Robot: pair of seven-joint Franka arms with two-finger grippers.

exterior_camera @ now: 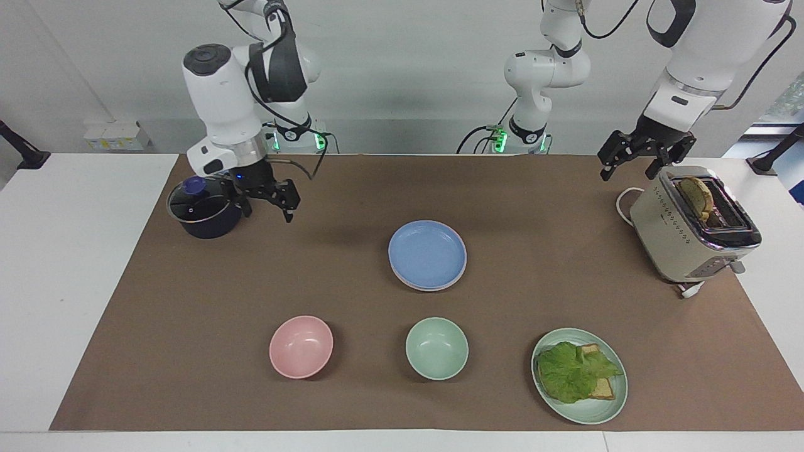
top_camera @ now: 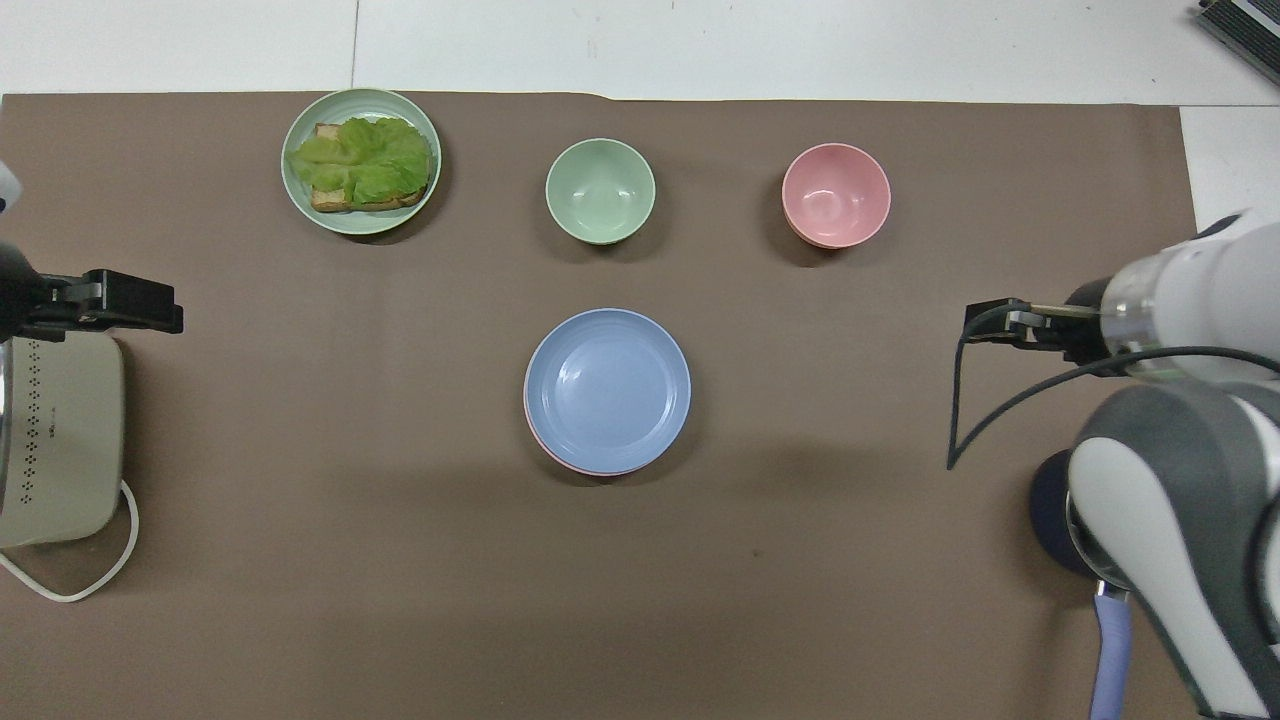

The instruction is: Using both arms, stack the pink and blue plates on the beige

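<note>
While the blue plate (exterior_camera: pixel 427 253) tops the stack mid-surface, a pink rim (top_camera: pixel 560 459) peeking beneath, both tools hang open and empty: right tool (exterior_camera: pixel 267 198) beside the pot (exterior_camera: pixel 204 213), left tool (exterior_camera: pixel 635 157) by the toaster (exterior_camera: pixel 694 229).

Bright even overhead light, soft shadows beside dishes, sharp focus, no glare.

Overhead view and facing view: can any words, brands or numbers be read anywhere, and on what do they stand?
No text reads clearly in either view.
toaster: a tiny dark mark among the dots on its side, too small to read.
pot lid: no lettering can be made out.
</note>
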